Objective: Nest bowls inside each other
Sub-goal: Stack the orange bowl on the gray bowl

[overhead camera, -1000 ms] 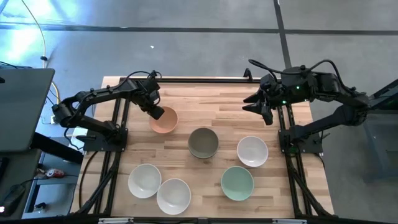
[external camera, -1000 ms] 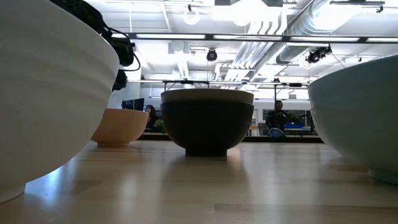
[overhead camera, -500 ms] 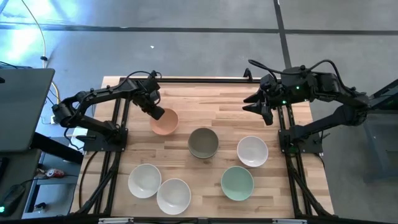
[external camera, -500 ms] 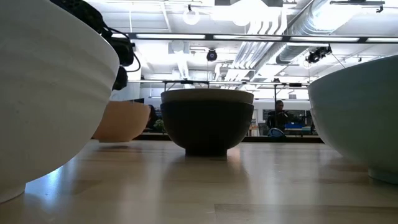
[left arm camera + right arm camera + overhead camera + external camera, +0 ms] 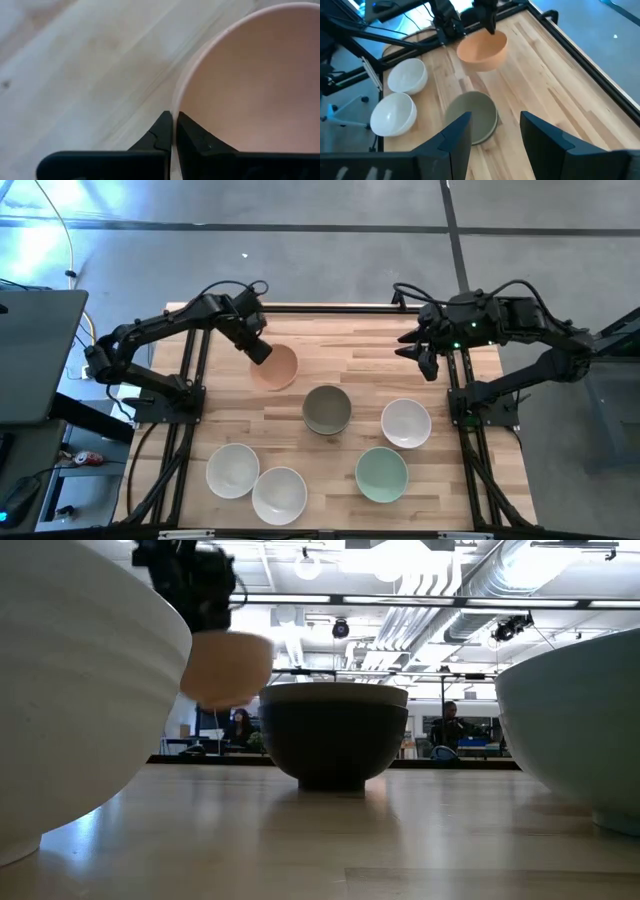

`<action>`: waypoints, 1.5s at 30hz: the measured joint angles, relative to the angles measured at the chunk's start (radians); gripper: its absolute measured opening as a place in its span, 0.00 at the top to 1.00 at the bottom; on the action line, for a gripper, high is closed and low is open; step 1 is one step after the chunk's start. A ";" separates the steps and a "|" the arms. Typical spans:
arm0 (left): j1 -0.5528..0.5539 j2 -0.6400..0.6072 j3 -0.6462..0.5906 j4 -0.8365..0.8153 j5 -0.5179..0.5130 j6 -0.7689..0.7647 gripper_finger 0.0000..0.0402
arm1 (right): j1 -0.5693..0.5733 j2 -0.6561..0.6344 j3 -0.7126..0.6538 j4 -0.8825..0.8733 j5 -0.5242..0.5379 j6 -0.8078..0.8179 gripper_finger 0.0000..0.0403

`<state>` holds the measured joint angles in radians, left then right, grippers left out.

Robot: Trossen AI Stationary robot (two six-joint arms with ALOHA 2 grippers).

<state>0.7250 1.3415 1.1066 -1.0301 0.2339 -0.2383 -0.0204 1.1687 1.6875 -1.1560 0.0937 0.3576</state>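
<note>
My left gripper [image 5: 258,352] is shut on the peach-orange bowl [image 5: 277,368], which hangs in the air above the table's far left part; the low view shows the bowl [image 5: 228,668] off the wood. The olive-grey bowl [image 5: 327,408] sits inside the black bowl [image 5: 333,745] at mid-table. Three white bowls [image 5: 406,423] [image 5: 233,470] [image 5: 279,495] and the mint green bowl [image 5: 382,474] stand on their bases nearer the near edge. My right gripper [image 5: 405,346] waits open above the far right part. My left gripper pinches the peach-orange bowl's rim [image 5: 175,107] on the side toward the table's left, one finger [image 5: 192,136] inside the bowl and one [image 5: 159,134] outside. The fingers come slanting down from the far left. The bowl is lifted clear and hangs tilted below them.
The table's far edge carries a dark rail [image 5: 330,308], and arm mounts stand at both sides [image 5: 165,395] [image 5: 480,405]. Bare wood [image 5: 360,350] lies between the two grippers. People show in the room beyond the table in the low view [image 5: 450,725].
My left gripper has risen and shifted a little toward the table's right and far edge, keeping its hold. The peach-orange bowl, which stood on the table a second ago, first tipped and is now lifted clear. My right gripper has barely moved.
</note>
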 joint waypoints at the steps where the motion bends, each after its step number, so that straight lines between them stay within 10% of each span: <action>1: -0.011 0.000 0.029 -0.016 -0.012 -0.006 1.00 | 0.000 -0.001 0.000 -0.009 0.001 0.000 0.61; 19: -0.229 0.035 0.224 -0.073 -0.036 -0.175 1.00 | 0.000 -0.097 0.000 -0.052 0.135 0.000 0.61; 45: -0.473 0.497 0.625 -0.071 -0.036 -0.170 1.00 | 0.000 -0.114 0.000 -0.154 0.140 0.039 0.61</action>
<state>0.2520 1.8387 1.7316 -1.1015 0.1982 -0.4088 -0.0200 1.0542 1.6871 -1.3099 0.2337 0.3962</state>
